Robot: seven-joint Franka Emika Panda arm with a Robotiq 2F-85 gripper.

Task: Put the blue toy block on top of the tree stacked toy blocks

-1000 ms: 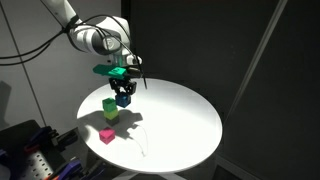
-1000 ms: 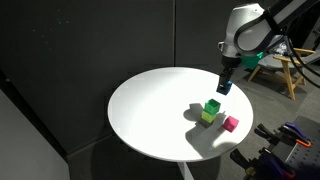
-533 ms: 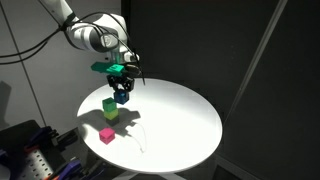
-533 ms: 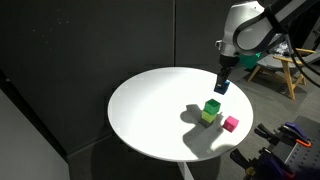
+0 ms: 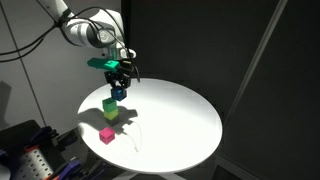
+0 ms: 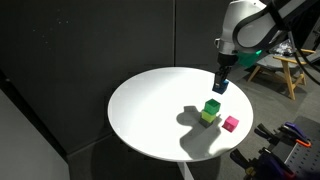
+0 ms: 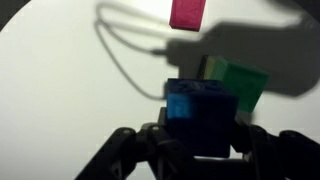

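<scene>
The gripper [image 5: 118, 88] is closed on the blue block [image 5: 118, 93], one dark finger pressed to each side of it. In the wrist view the block [image 7: 200, 115] fills the gap between the fingers [image 7: 140, 145], with its lit top face showing. The gripper points straight down and holds the block in the air above the white round table [image 5: 185, 120], touching nothing below it. In both exterior views the block hangs a little higher than the top of the stack of green blocks [image 5: 110, 108] and just to one side of it, not over its middle. Block [image 6: 219, 87] and stack [image 6: 210, 110] stay apart. In the wrist view the bright green top cube [image 7: 242, 85] peeks out behind the blue block, partly hidden by it.

Above the gripper [image 6: 220, 83] the wrist stands upright, with a green part [image 5: 104, 63] on its side. From there the white arm [image 5: 85, 32] bends over and runs up out of the picture.

A single pink cube [image 5: 106, 135] lies on the table near the stack, on the side away from the gripper. The gripper's shadow falls across the tabletop [image 7: 60, 90] beside it
</scene>
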